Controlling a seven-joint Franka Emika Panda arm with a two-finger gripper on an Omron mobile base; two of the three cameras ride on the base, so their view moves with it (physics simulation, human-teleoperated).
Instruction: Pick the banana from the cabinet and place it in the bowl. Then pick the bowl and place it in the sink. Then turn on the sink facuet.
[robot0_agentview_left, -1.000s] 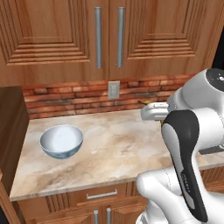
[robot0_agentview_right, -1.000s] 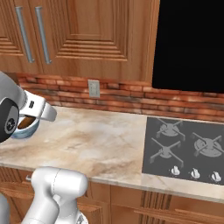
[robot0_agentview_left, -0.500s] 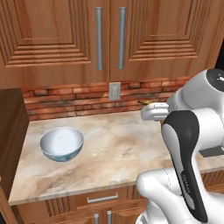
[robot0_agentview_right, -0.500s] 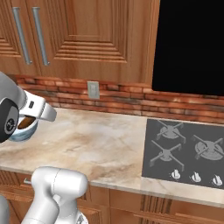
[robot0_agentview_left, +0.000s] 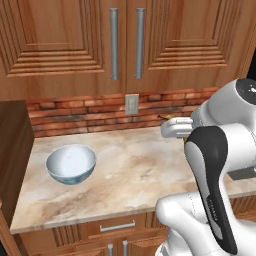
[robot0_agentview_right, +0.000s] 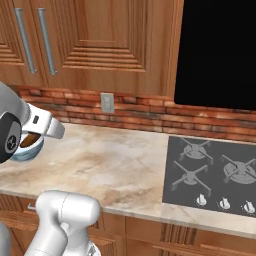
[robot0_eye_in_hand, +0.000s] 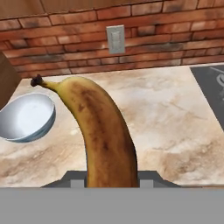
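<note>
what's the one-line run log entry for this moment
phase: carry to bowl | gripper: shut on brown-mottled yellow banana | white-inside round bowl: upright on marble counter, holds nothing | banana not yet over bowl

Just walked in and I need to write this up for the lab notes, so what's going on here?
The robot arm's gripper is shut on a brown-mottled banana and holds it above the marble counter. The bowl sits empty on the counter, off to the left near the dark side wall, so the banana has yet to go in. Behind it are a brick backsplash with a wall outlet and closed wooden cabinet doors. A stovetop lies to the right on the same counter.
</note>
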